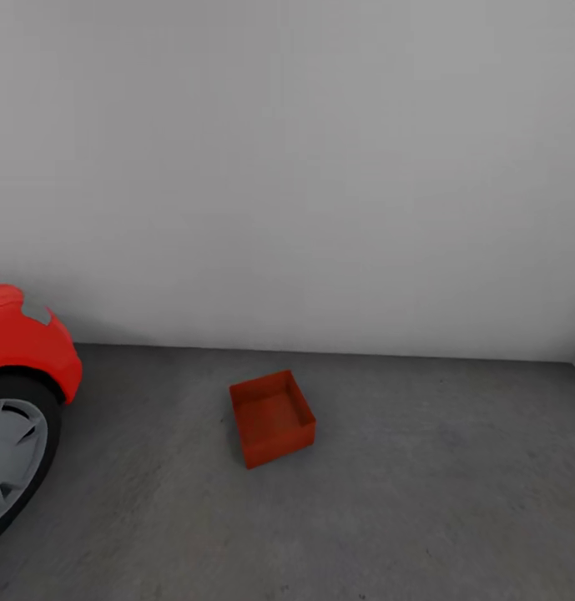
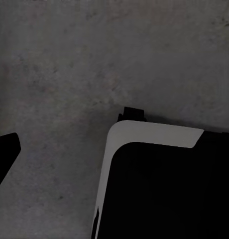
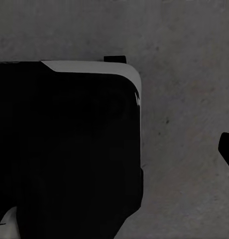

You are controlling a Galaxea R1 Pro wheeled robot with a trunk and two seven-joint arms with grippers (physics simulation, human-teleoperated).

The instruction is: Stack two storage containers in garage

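Note:
One red-orange storage container (image 1: pixel 272 417) sits upright and empty on the garage floor (image 1: pixel 437 509), a short way out from the white wall and turned slightly askew. Nothing is stacked on it. In the left wrist view a dark fingertip (image 2: pixel 4 152) of my left gripper stands far out at the frame's edge over bare concrete. A dark fingertip (image 3: pixel 227 149) of my right gripper stands likewise in the right wrist view. Both grippers are spread open and hold nothing. They hang low beside my black, white-edged base (image 2: pixel 164 189), away from the container.
A red car (image 1: pixel 28 346) with its grey-spoked wheel (image 1: pixel 10 463) stands at the left, about a wheel's width from the container. The white wall (image 1: pixel 320 167) closes the far side. My base (image 3: pixel 64 149) rests on the concrete.

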